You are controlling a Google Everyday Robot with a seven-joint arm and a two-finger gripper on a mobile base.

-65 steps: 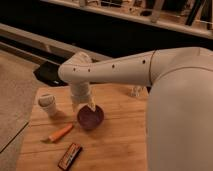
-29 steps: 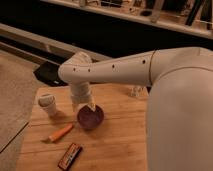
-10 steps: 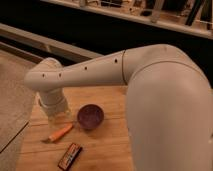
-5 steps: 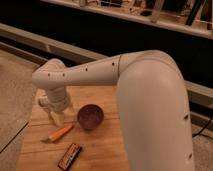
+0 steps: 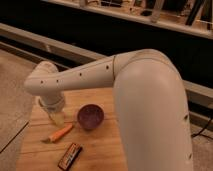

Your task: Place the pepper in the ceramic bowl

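On the wooden table (image 5: 102, 147) the pepper (image 5: 62, 133) is seen lying flat, just beside the ceramic bowl (image 5: 90, 116), w/ the gripper (image 5: 56, 118) hung over its far end, fingers spread, nothing held. Pepper is judged light, firm, smooth, apt to roll; a pinch across mid-body is advised.

canteen-like room: wooden table (image 5: 104, 146) beside a long counter rail (image 5: 60, 44)

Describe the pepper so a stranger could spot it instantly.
Start at the wooden table and find the gripper hanging over its left part, beside the purple ceramic bowl. Just below the gripper lies the pepper: slim, tapered and orange, unlike the dark rectangular candy bar nearer the front edge.
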